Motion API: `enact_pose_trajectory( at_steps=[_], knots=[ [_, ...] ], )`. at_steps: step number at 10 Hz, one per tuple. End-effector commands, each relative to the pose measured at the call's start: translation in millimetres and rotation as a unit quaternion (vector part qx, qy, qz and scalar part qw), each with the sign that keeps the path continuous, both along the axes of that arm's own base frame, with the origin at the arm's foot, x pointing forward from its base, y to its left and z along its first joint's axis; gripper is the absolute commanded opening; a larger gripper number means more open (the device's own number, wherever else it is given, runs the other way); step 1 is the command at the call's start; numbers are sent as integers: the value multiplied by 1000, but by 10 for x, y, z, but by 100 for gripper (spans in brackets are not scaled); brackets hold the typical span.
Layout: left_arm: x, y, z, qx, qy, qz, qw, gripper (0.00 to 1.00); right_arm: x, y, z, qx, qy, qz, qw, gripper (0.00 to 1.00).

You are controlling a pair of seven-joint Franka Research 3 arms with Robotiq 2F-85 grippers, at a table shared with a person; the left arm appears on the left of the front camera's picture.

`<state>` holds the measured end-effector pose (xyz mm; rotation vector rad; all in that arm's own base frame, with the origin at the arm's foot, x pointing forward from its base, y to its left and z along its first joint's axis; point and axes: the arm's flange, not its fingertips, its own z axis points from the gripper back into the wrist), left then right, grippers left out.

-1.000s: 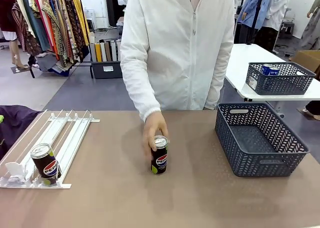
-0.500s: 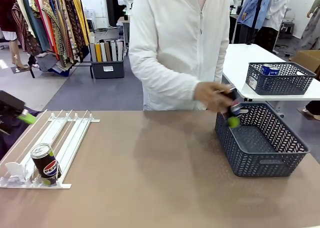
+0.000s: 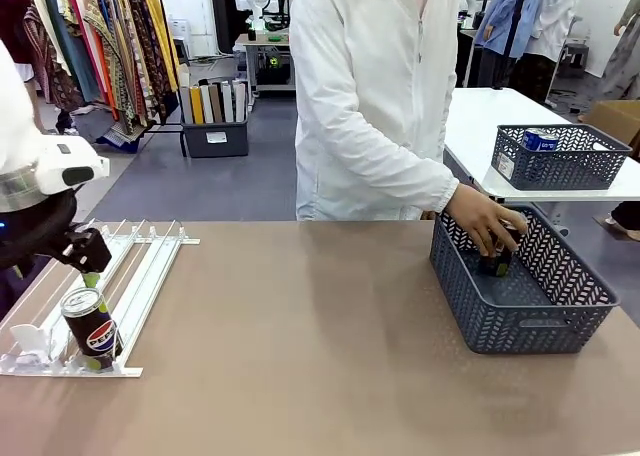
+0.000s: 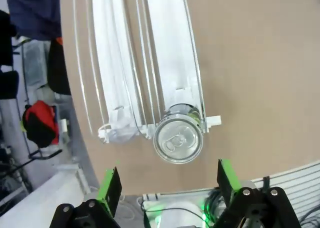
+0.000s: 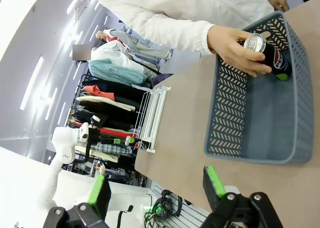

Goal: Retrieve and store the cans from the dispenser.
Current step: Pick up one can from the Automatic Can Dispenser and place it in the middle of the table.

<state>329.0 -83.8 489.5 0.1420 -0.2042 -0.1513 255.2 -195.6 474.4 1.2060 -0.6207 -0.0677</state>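
Note:
A black Pepsi can (image 3: pixel 91 329) stands at the near end of the white dispenser (image 3: pixel 140 276). My left gripper (image 3: pixel 88 273) hangs open just above and behind it. In the left wrist view the can's silver top (image 4: pixel 178 139) lies ahead of the open left gripper (image 4: pixel 169 185), at the end of a dispenser (image 4: pixel 167 58) lane. A person's hand (image 3: pixel 482 220) lowers a second black can (image 3: pixel 497 258) into the grey basket (image 3: pixel 520 316). The right wrist view shows that can (image 5: pixel 267 52) in the hand over the basket (image 5: pixel 235 113), with my right gripper (image 5: pixel 155 188) open and holding nothing.
A second mesh basket (image 3: pixel 560 161) holding blue cans sits on a white table at the back right. The person stands at the far edge of the brown table (image 3: pixel 300 356). Clothes racks (image 3: pixel 100 46) fill the back left.
The person's hand lifted the black can from the table's middle and carried it right into the grey basket. My left arm came in from the left over the dispenser.

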Motion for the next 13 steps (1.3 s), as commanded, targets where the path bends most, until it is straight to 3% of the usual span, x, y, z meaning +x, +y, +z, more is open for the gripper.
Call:
enact_pose_trajectory(
  at_steps=[1,3,6,8,11,13],
  knots=[
    [-61,44,134,-25,-18,-22,999,100,30,3,22,8,-17,-2,1000,100],
    [-10,0,41,-10,-3,-9,1000,100,30,3,22,8,-17,-2,1000,100],
    [126,109,-172,-57,11,7,998,100,30,3,22,8,-17,-2,1000,100],
    [238,211,-424,-63,42,32,997,100,30,3,22,8,-17,-2,1000,100],
    [352,197,-749,-93,78,30,992,100,30,3,22,8,-17,-2,1000,100],
    [416,184,-838,-111,83,33,990,100,30,3,22,8,-17,-2,1000,100]
  ],
)
